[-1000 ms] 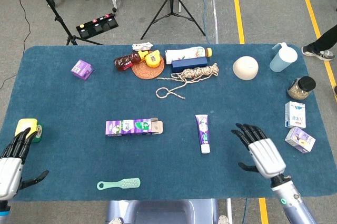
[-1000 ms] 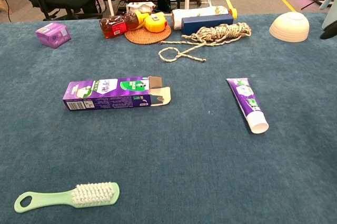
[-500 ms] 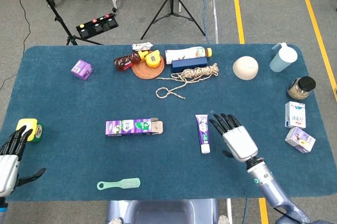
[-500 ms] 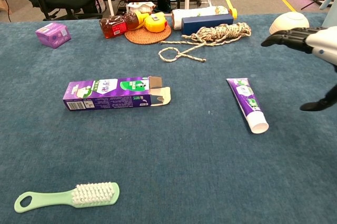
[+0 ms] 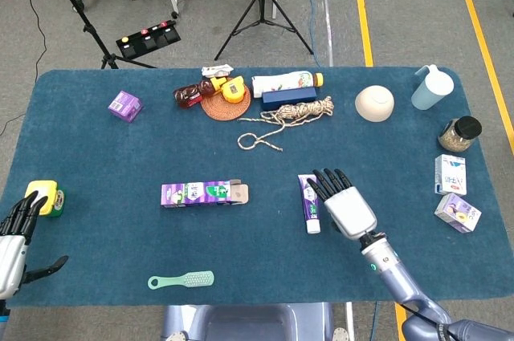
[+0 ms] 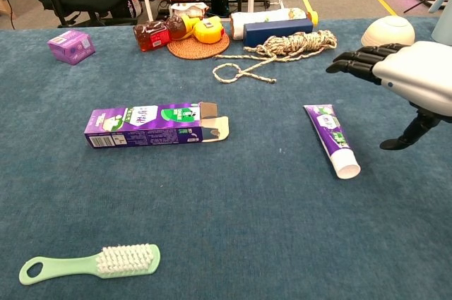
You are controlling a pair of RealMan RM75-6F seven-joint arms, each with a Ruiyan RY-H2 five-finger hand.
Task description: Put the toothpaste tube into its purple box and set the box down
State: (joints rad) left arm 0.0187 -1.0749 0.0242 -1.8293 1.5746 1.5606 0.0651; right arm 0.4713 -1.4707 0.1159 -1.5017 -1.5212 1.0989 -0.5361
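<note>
The purple toothpaste box point(image 5: 203, 193) point(image 6: 154, 124) lies flat on the blue cloth, its flap end open toward the right. The purple-and-white toothpaste tube point(image 5: 308, 203) point(image 6: 331, 140) lies to the right of it, white cap toward the near edge. My right hand point(image 5: 342, 200) point(image 6: 413, 81) hovers just right of the tube with fingers spread and thumb down, holding nothing. My left hand point(image 5: 14, 243) is at the near left corner, open and holding nothing, beside a yellow-green container.
A green brush point(image 5: 181, 280) point(image 6: 92, 263) lies near the front edge. At the back stand bottles, a wicker coaster point(image 5: 224, 106), a rope point(image 5: 287, 119), a bowl point(image 5: 375, 103) and a small purple box point(image 5: 124, 105). Cup, jar and cartons line the right edge point(image 5: 451, 174).
My right hand has moved left and forward, from the near right of the cloth to just beside the tube. The left hand has shifted slightly. Tube and box lie unmoved.
</note>
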